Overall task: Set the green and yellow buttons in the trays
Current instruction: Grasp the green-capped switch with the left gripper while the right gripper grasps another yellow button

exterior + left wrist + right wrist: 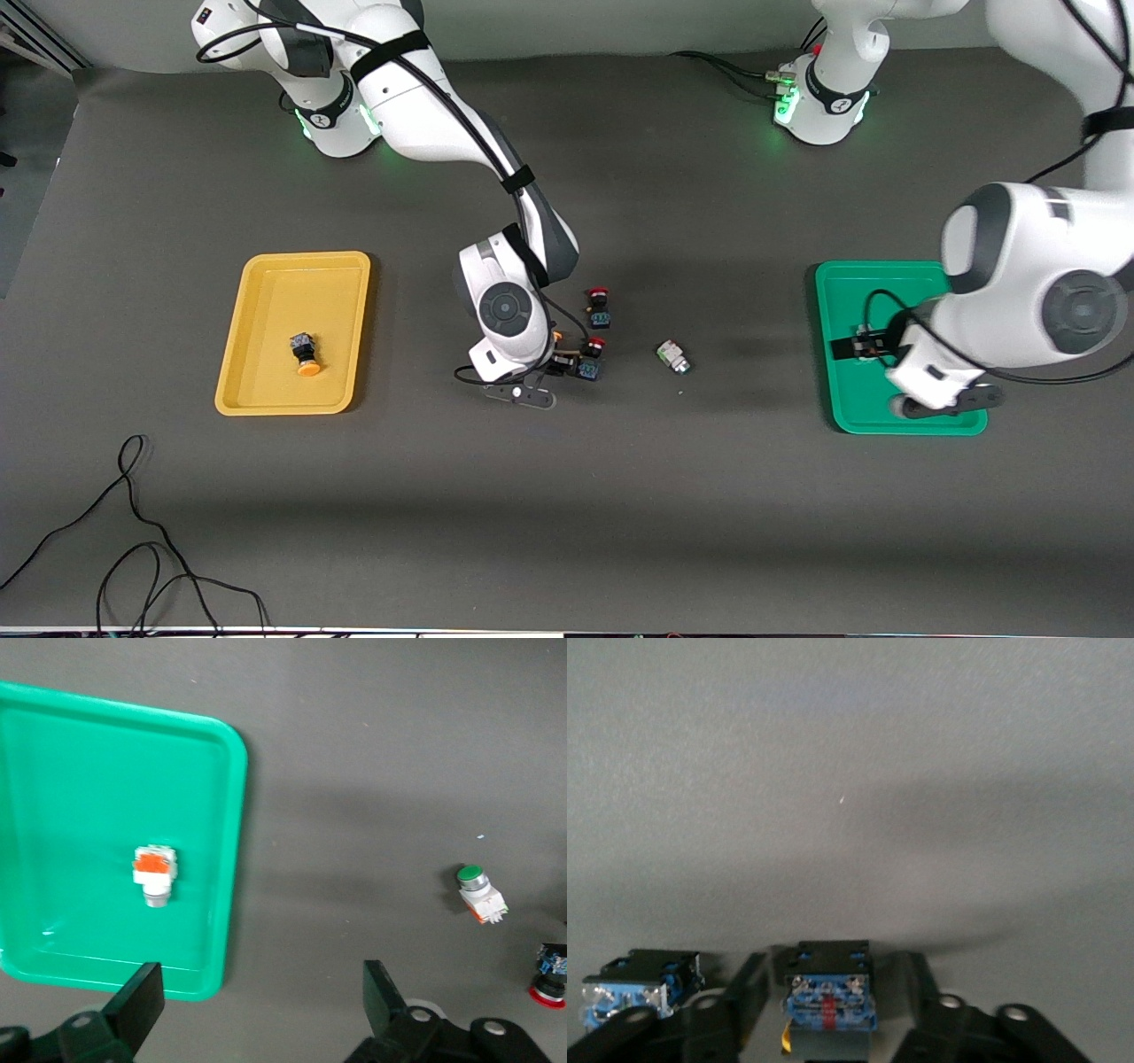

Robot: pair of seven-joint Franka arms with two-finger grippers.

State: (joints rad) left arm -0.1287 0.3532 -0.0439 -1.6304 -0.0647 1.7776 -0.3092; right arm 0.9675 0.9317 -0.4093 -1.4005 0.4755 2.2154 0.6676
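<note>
The yellow tray [301,292] at the right arm's end holds one dark button with a yellow-orange cap [306,354]. The green tray [864,292] at the left arm's end holds the whitish button with an orange patch [155,873]. My left gripper [861,344] hangs open and empty over that tray's edge [261,1001]. My right gripper [567,361] is low at mid table. Its jaws stand open on either side of the second dark yellow-capped button [830,1001], with narrow gaps. The whitish green-capped button [673,356] lies between the arms; it also shows in the left wrist view [478,895].
Two dark switches with red caps [600,306] [592,354] stand right beside my right gripper; one shows next to a finger in the right wrist view [638,992]. A black cable [133,532] lies on the table near the front camera.
</note>
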